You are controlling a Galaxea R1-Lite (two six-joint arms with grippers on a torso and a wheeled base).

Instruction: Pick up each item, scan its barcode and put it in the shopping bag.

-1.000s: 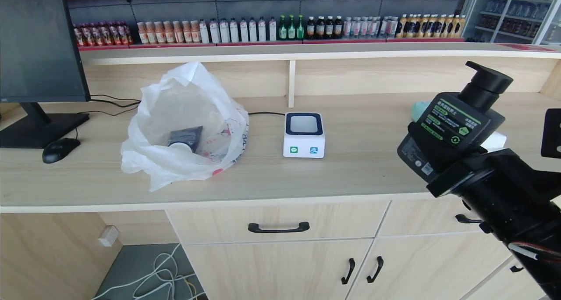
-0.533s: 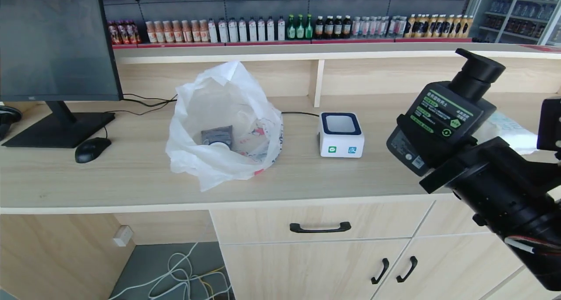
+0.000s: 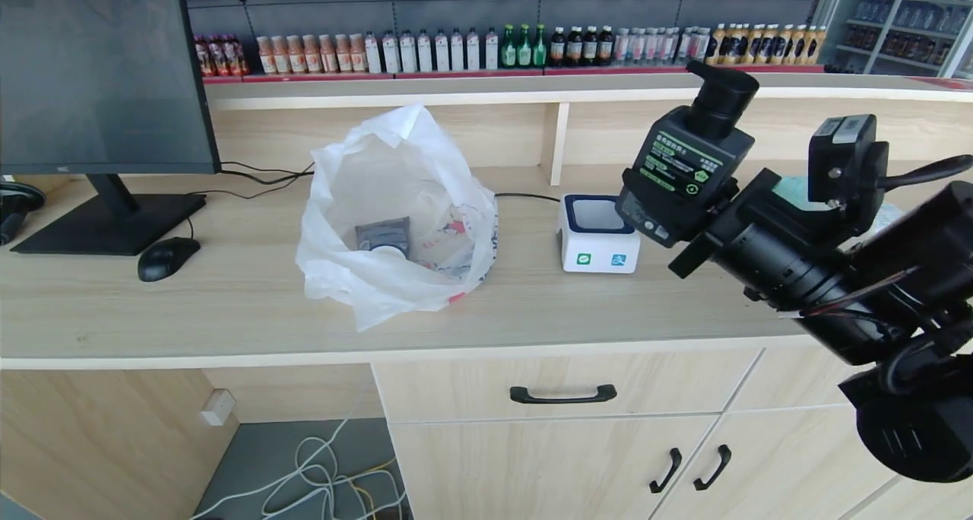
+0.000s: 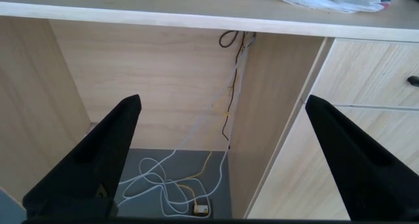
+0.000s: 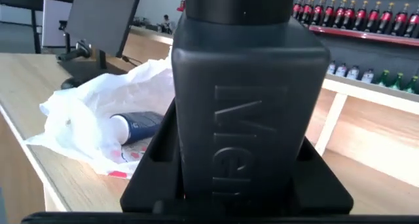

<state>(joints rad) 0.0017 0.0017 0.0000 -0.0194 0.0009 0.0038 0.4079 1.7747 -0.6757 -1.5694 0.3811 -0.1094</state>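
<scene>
- Wooden tabletop (image 3: 228, 307), near edge: white shopping bag (image 3: 395, 193) stands with its mouth open; one dark tube (image 3: 384, 236) lies at its bottom.
- Left gripper (image 4: 222, 155): fingers spread, low before the cabinet opening, above floor cables (image 4: 177, 185).
- Right gripper (image 3: 718, 210): fingers pinching black pump bottle (image 3: 684, 174) at its base. The bottle is tilted in the air, just beside the scanner (image 3: 597, 235).
- Versus 0.5 s ago: bottle carried toward the robot's left and higher; it was well apart from the scanner.
- Farther back: mouse (image 3: 167, 258), monitor (image 3: 99, 71), then shelf of drink bottles (image 3: 494, 49).
</scene>
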